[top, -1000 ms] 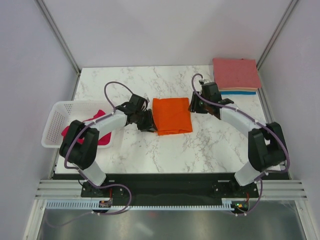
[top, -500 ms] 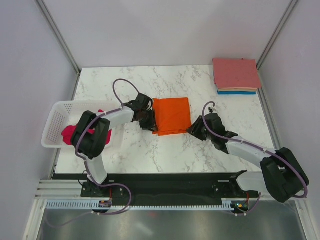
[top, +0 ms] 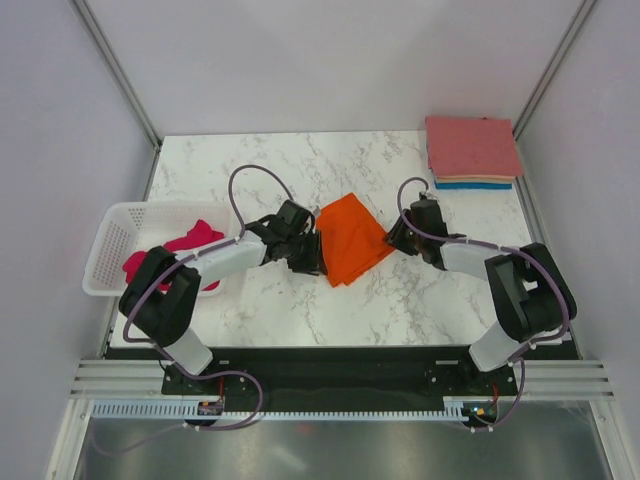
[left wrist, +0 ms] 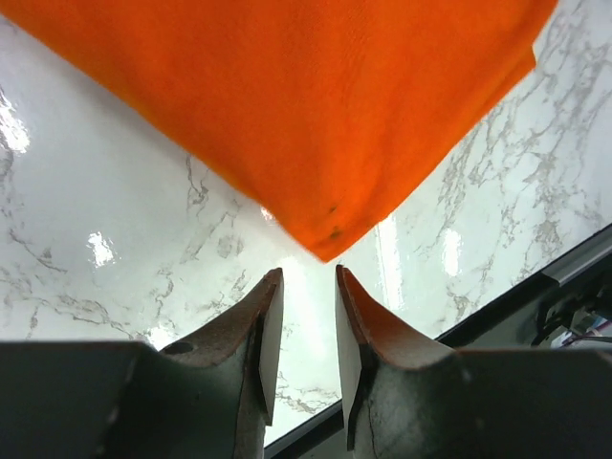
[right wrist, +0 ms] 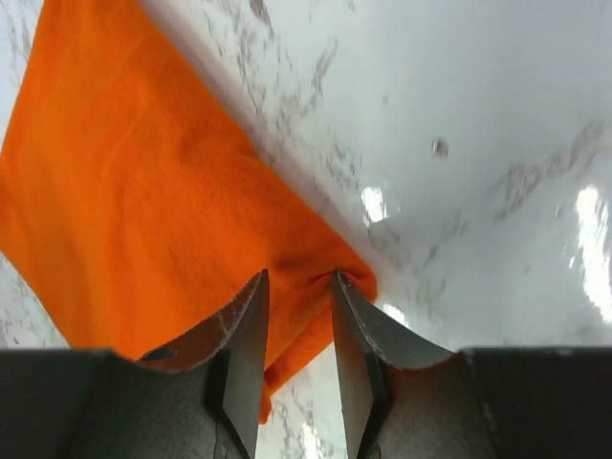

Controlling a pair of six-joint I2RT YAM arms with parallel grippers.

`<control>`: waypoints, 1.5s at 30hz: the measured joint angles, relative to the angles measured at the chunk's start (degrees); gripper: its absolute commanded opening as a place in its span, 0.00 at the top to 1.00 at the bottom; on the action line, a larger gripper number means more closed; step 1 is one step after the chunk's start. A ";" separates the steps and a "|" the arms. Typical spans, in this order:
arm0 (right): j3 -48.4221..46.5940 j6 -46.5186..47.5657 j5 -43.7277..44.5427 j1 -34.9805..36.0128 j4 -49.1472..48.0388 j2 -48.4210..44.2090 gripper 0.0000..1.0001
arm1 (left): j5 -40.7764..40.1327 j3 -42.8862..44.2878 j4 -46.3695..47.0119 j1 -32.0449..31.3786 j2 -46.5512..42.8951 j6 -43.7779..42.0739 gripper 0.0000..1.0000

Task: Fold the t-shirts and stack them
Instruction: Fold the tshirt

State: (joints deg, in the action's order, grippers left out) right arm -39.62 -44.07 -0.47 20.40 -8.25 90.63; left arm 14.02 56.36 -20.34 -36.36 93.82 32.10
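The orange t-shirt is lying folded in the middle of the marble table, turned at an angle so one corner is pointing toward the lower edge of the overhead view.

The left gripper is sitting low at the shirt's left side. In its wrist view the left gripper is showing its fingers a narrow way apart with only bare marble between them. The cloth's corner is ending just past the tips.

The right gripper is reaching in at the shirt's right corner. In its own camera the right gripper is straddling that corner, with orange cloth showing between the slightly parted fingers and puckering against one of them. I cannot tell whether it is actually pinching the fabric.

At the upper right of the table a stack of folded t-shirts is resting, salmon-pink on top with peach and blue edges showing beneath. On the left, a magenta t-shirt is lying inside the white basket.
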 measured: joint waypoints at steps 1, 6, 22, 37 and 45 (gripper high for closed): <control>-1.53 1.18 -0.81 -1.18 0.00 1.33 0.60 | -0.04 0.17 -0.04 0.00 -0.52 -0.02 0.64; -10.64 6.36 -6.51 -6.25 1.01 6.29 0.54 | -0.17 1.42 -0.02 -0.04 -0.70 -0.24 0.64; 15.78 -20.68 -11.32 -4.61 -9.94 -11.89 0.32 | 4.66 6.54 10.01 -2.03 11.93 -0.28 0.66; 18.82 -35.98 -3.52 0.94 -23.65 -9.14 0.28 | 6.05 6.75 12.81 -2.03 14.19 -0.22 0.67; 18.84 -39.78 -2.01 1.64 -28.81 -4.24 0.29 | 6.21 6.69 13.33 -2.10 14.34 -0.22 0.67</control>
State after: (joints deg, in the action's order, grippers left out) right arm -20.78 -83.85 -2.48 22.04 -37.06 86.39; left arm 20.23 63.05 -7.01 -38.46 108.16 31.88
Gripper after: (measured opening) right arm 0.714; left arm 0.332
